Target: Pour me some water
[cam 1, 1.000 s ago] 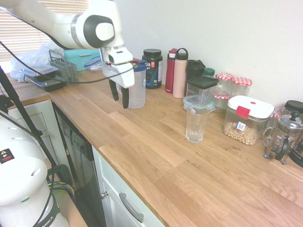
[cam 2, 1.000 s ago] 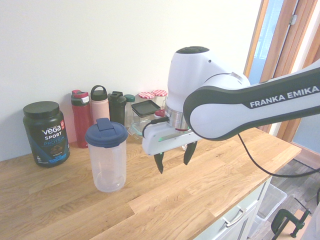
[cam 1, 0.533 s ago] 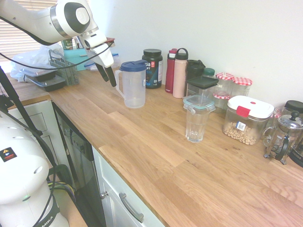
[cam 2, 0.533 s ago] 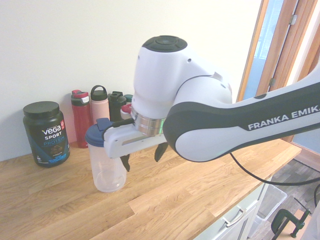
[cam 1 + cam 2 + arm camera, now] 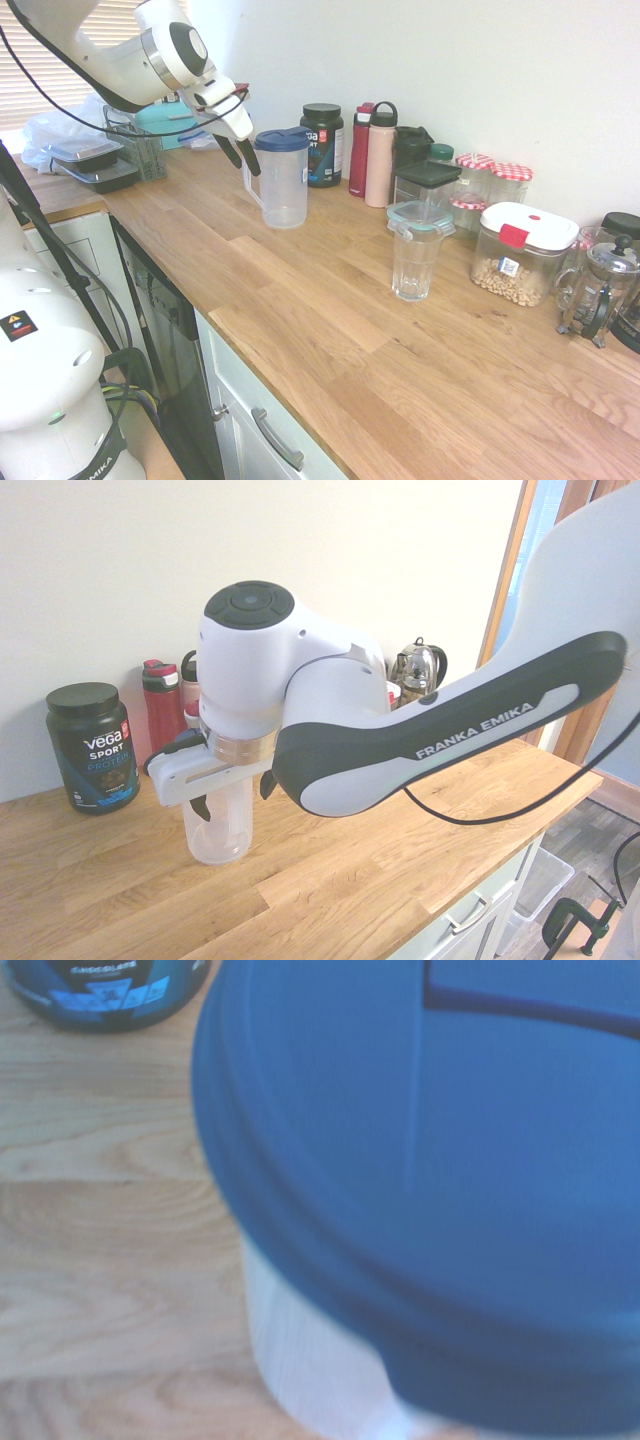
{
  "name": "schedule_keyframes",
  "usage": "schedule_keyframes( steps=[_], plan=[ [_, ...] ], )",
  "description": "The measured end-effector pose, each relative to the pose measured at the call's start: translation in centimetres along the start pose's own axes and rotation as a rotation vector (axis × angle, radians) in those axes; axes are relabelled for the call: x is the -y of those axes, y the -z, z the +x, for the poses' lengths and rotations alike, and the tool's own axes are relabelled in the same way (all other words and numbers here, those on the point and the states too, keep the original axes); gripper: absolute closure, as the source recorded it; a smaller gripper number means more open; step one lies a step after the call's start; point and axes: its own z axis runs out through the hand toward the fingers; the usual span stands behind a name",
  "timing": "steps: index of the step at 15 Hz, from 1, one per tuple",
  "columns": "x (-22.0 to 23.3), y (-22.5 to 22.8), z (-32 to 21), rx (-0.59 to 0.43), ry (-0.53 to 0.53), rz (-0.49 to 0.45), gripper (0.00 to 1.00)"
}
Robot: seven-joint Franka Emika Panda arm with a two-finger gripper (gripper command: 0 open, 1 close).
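Near worktop (image 5: 330, 330)'s back edge: translucent plastic pitcher (image 5: 285, 190), blue lid (image 5: 282, 140), partly hidden in second exterior view; pincer (image 5: 240, 167), jaws apart

In the first exterior view, the jaws have gone from in front of the pitcher (image 5: 285, 195) to beside its handle (image 5: 253, 183), up and slightly left in the frame, so the blue lid (image 5: 283, 140) and handle now show. In the second exterior view, they have travelled from mid-frame to left of centre, and the arm (image 5: 450, 730) now rises to the upper right. It hides the lid and the black bottle (image 5: 410, 150) there, while the French press (image 5: 418, 670) has come into sight.
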Motion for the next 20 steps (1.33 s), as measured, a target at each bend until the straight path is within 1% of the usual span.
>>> schedule_keyframes(
  steps=[6, 20],
  plan=[
    [0.8, -0.7, 0.9, -0.016, -0.014, 0.013, 1.00],
    [0.9, -1.2, 2.0, -0.010, -0.034, 0.021, 1.00]
  ],
)
